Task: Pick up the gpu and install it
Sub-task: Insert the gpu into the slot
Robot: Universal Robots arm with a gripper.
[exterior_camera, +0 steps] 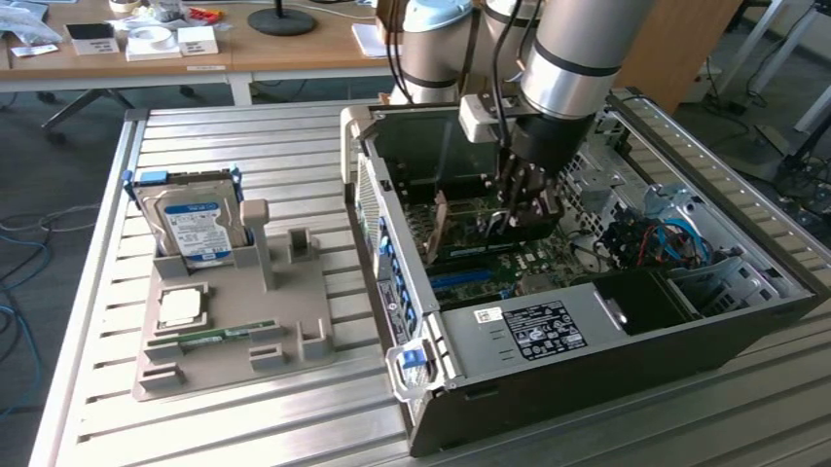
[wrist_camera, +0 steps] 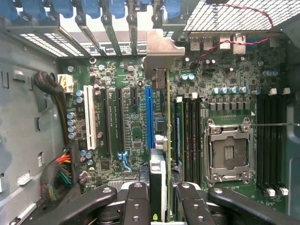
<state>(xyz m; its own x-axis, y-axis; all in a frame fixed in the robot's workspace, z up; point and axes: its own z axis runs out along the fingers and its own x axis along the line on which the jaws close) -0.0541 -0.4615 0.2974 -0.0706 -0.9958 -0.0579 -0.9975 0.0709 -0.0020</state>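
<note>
Print on the hard drive label [exterior_camera: 198, 233] and black sticker [exterior_camera: 544, 329] cannot be read.

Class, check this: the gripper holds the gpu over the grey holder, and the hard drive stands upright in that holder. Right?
Not quite. The exterior view shows the gripper holding the gpu inside the open computer case, not over the grey holder. The hard drive does stand upright in that holder.

A hard drive [exterior_camera: 193, 222] stands upright in a grey holder [exterior_camera: 240, 365], at nine o'clock from an open computer case [exterior_camera: 610, 360] on a slatted metal table [exterior_camera: 299, 136].
</note>
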